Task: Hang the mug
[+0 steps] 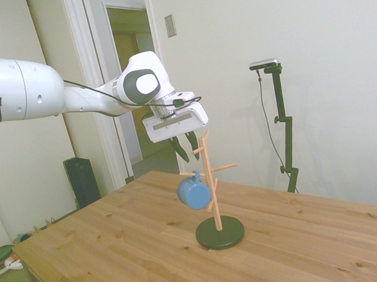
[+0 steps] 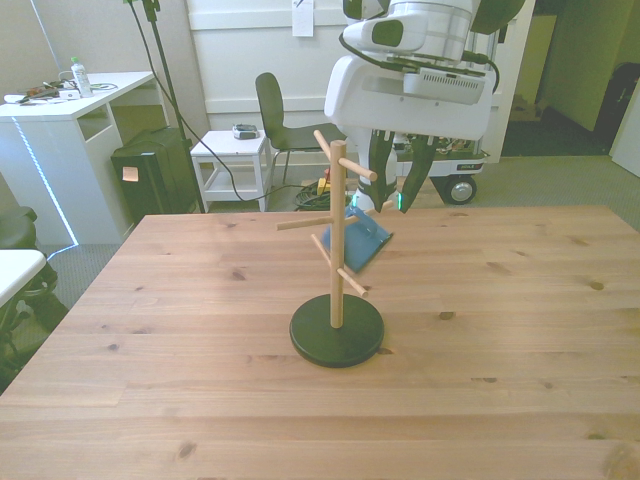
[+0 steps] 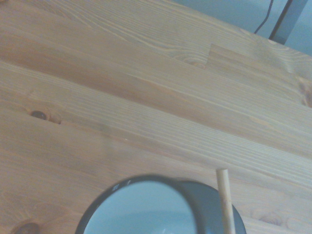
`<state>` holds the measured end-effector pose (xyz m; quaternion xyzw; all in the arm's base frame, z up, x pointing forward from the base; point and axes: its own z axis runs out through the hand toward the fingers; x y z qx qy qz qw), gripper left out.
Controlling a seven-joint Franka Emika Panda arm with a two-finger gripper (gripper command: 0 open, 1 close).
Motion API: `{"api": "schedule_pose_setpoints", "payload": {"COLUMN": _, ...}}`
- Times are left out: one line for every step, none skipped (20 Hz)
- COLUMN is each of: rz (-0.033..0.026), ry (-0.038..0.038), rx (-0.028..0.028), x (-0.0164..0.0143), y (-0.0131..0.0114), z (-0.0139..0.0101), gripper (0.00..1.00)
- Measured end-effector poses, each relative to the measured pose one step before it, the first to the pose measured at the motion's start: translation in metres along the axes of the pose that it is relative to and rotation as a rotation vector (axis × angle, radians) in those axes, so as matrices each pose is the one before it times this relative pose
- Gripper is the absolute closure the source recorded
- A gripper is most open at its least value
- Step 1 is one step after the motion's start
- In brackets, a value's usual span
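The light-blue mug (image 1: 193, 192) hangs tilted by its handle from a middle peg of the wooden peg stand (image 1: 215, 196), clear of the table. In the front view the mug (image 2: 367, 241) shows behind the stand's post (image 2: 337, 262). My gripper (image 1: 187, 151) hovers just above the mug, open and empty, with both fingertips apart from it. From the front, the gripper (image 2: 393, 188) sits behind the upper pegs. The wrist view looks down into the mug's white inside (image 3: 146, 212), with one peg (image 3: 225, 200) beside its dark rim.
The stand's round dark base (image 2: 337, 337) sits near the middle of the wooden table (image 2: 500, 380). Behind the table are a dark chair (image 2: 275, 115), a small white side table (image 2: 235, 150) and a white desk (image 2: 80, 120).
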<state>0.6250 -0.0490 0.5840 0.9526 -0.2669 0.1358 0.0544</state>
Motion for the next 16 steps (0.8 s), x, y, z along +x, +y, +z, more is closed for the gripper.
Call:
{"api": "schedule_pose_setpoints", "payload": {"rz": 0.00513, "ry": -0.00166, "rx": 0.00712, "x": -0.00108, "y": -0.00144, "z": -0.00151, "gripper": 0.0}}
{"api": "schedule_pose_setpoints", "payload": {"rz": 0.00886, "ry": -0.00508, "rx": 0.01502, "x": -0.00206, "y": -0.00206, "z": -0.00198, "gripper": 0.0}}
{"api": "schedule_pose_setpoints", "payload": {"rz": 0.0098, "ry": -0.00348, "rx": 0.01727, "x": -0.00342, "y": -0.00227, "z": -0.0022, "gripper": 0.0}}
{"api": "schedule_pose_setpoints", "payload": {"rz": 0.00736, "ry": -0.0002, "rx": 0.0121, "x": -0.00453, "y": -0.00217, "z": -0.0014, "gripper": 0.0}}
{"api": "schedule_pose_setpoints", "payload": {"rz": 0.00722, "ry": 0.00103, "rx": 0.01787, "x": -0.00671, "y": -0.00335, "z": -0.00216, "gripper": 0.0}}
{"api": "schedule_pose_setpoints", "payload": {"rz": 0.00693, "ry": -0.00058, "rx": 0.01641, "x": -0.00771, "y": -0.00367, "z": -0.0017, "gripper": 0.0}}
{"api": "schedule_pose_setpoints", "payload": {"rz": 0.00437, "ry": 0.0015, "rx": 0.01583, "x": -0.00991, "y": -0.00524, "z": -0.00243, "gripper": 0.0}}
{"api": "schedule_pose_setpoints", "payload": {"rz": 0.00607, "ry": 0.00212, "rx": 0.01575, "x": -0.01128, "y": -0.00637, "z": -0.00301, "gripper": 0.0}}
{"api": "schedule_pose_setpoints", "payload": {"rz": 0.00755, "ry": -0.0001, "rx": 0.01854, "x": -0.01232, "y": -0.00652, "z": -0.0033, "gripper": 0.0}}
{"api": "schedule_pose_setpoints", "payload": {"rz": 0.00943, "ry": -0.00171, "rx": 0.02028, "x": -0.0137, "y": -0.00692, "z": -0.003, "gripper": 0.0}}
{"api": "schedule_pose_setpoints", "payload": {"rz": 0.01038, "ry": -0.00143, "rx": 0.01816, "x": -0.01497, "y": -0.00655, "z": -0.00223, "gripper": 0.0}}
{"api": "schedule_pose_setpoints", "payload": {"rz": 0.0179, "ry": 0.00027, "rx": 0.01516, "x": -0.01519, "y": -0.00467, "z": -0.00092, "gripper": 0.0}}
{"api": "schedule_pose_setpoints", "payload": {"rz": 0.0217, "ry": -0.00166, "rx": 0.01229, "x": -0.01578, "y": -0.00234, "z": 0.0009, "gripper": 0.0}}
{"api": "schedule_pose_setpoints", "payload": {"rz": 0.0258, "ry": -0.01025, "rx": 0.0134, "x": -0.01548, "y": 0.00003, "z": 0.00263, "gripper": 0.0}}
{"api": "schedule_pose_setpoints", "payload": {"rz": 0.03163, "ry": -0.01775, "rx": 0.01107, "x": -0.01473, "y": 0.00312, "z": 0.00485, "gripper": 0.0}}
{"api": "schedule_pose_setpoints", "payload": {"rz": 0.03036, "ry": -0.02403, "rx": 0.00799, "x": -0.01283, "y": 0.00653, "z": 0.00739, "gripper": 0.0}}
